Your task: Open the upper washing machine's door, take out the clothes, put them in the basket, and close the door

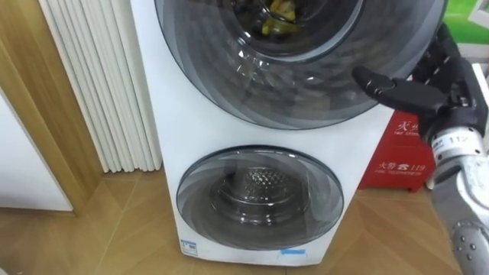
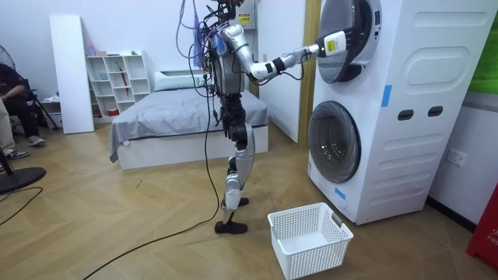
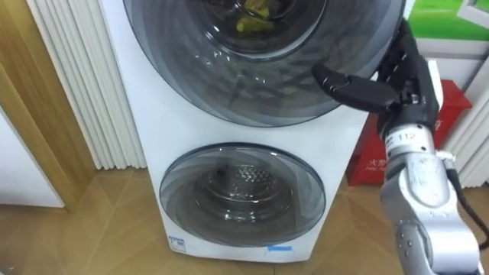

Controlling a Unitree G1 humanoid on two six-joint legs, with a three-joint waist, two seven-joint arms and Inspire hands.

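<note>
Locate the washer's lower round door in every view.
Left eye view: lower round door at bottom centre.
Right eye view: lower round door at bottom, left of centre.
Room view: lower round door right of centre, facing the robot.
Shared landmark: upper door directly above it, right hand at its edge.

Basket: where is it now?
Room view, bottom centre: the white basket sits on the wood floor in front of the lower door of the washing machine, to the room view's right of the robot's feet.

Home bedroom: bed (image 2: 179, 109), stacked washing machines (image 2: 420, 155).
</note>
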